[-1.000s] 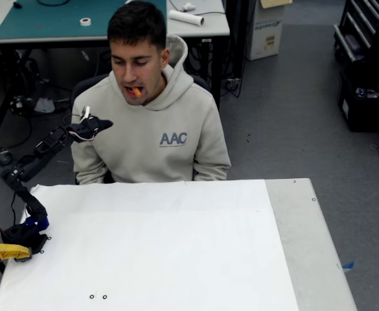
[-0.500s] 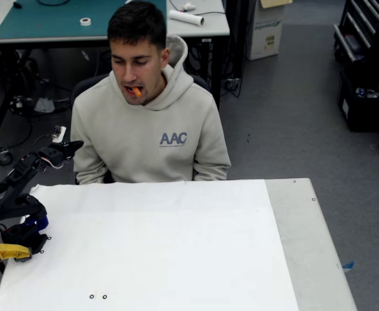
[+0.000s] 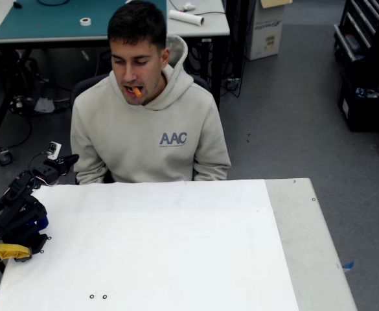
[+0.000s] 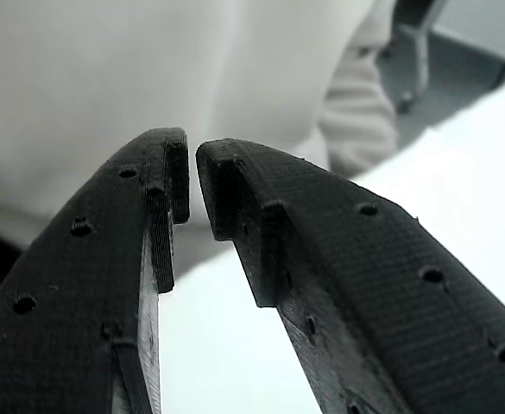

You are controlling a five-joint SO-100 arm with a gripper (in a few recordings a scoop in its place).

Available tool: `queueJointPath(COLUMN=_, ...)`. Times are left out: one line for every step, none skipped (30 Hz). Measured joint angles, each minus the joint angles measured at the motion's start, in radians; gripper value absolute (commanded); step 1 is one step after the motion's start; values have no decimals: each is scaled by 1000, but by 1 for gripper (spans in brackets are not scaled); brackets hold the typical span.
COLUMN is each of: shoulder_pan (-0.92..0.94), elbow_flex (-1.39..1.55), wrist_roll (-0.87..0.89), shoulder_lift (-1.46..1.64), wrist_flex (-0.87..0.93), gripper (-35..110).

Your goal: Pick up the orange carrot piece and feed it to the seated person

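The carrot piece (image 3: 135, 91) is held in the seated person's (image 3: 151, 123) mouth. The hand (image 4: 192, 179), nearly pressed together, is empty.

grey floor (image 3: 293, 97), green-topped desk (image 3: 59, 23)

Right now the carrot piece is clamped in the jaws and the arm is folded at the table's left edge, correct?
Not quite. The fixed view shows the orange carrot piece in the seated person's mouth; the wrist view shows nothing between the nearly closed jaws. The arm is folded at the left edge.
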Motion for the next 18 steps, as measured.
queueJointPath(shoulder_pan=0, elbow_flex=15, wrist_roll=0, shoulder_lift=-3, wrist_flex=12, gripper=-3)
queueJointPath(shoulder_pan=0, elbow_flex=28, wrist_roll=0, shoulder_lift=-5, wrist_flex=28, gripper=-3)
queueJointPath(shoulder_pan=0, elbow_flex=31, wrist_roll=0, shoulder_lift=-5, wrist_flex=43, gripper=-3)
queueJointPath(shoulder_pan=0, elbow_flex=31, wrist_roll=0, shoulder_lift=-5, wrist_flex=71, gripper=-3)
queueJointPath(shoulder_pan=0, elbow_flex=31, wrist_roll=0, shoulder_lift=-3, wrist_flex=95, gripper=-3)
queueJointPath(shoulder_pan=0, elbow_flex=31, wrist_roll=0, shoulder_lift=-3, wrist_flex=123, gripper=-3)
queueJointPath(shoulder_pan=0, elbow_flex=32, wrist_roll=0, shoulder_lift=0, wrist_flex=155, gripper=-3)
queueJointPath(shoulder_pan=0, elbow_flex=32, wrist_roll=0, shoulder_lift=5, wrist_flex=193, gripper=-3)
queueJointPath(shoulder_pan=0, elbow_flex=34, wrist_roll=0, shoulder_lift=6, wrist_flex=229, gripper=-3)
queueJointPath(shoulder_pan=0, elbow_flex=34, wrist_roll=0, shoulder_lift=6, wrist_flex=267, gripper=-3)
queueJointPath(shoulder_pan=0, elbow_flex=34, wrist_roll=0, shoulder_lift=6, wrist_flex=307, gripper=-3)
queueJointPath(shoulder_pan=0, elbow_flex=34, wrist_roll=0, shoulder_lift=6, wrist_flex=345, gripper=-3)
queueJointPath(shoulder_pan=0, elbow_flex=34, wrist_roll=0, shoulder_lift=6, wrist_flex=377, gripper=-3)
queueJointPath(shoulder_pan=0, elbow_flex=34, wrist_roll=0, shoulder_lift=6, wrist_flex=407, gripper=-3)
queueJointPath(shoulder_pan=0, elbow_flex=37, wrist_roll=0, shoulder_lift=6, wrist_flex=437, gripper=-3)
queueJointPath(shoulder_pan=0, elbow_flex=46, wrist_roll=0, shoulder_lift=11, wrist_flex=468, gripper=-3)
queueJointPath(shoulder_pan=0, elbow_flex=48, wrist_roll=0, shoulder_lift=5, wrist_flex=495, gripper=-3)
queueJointPath(shoulder_pan=0, elbow_flex=49, wrist_roll=0, shoulder_lift=5, wrist_flex=523, gripper=-3)
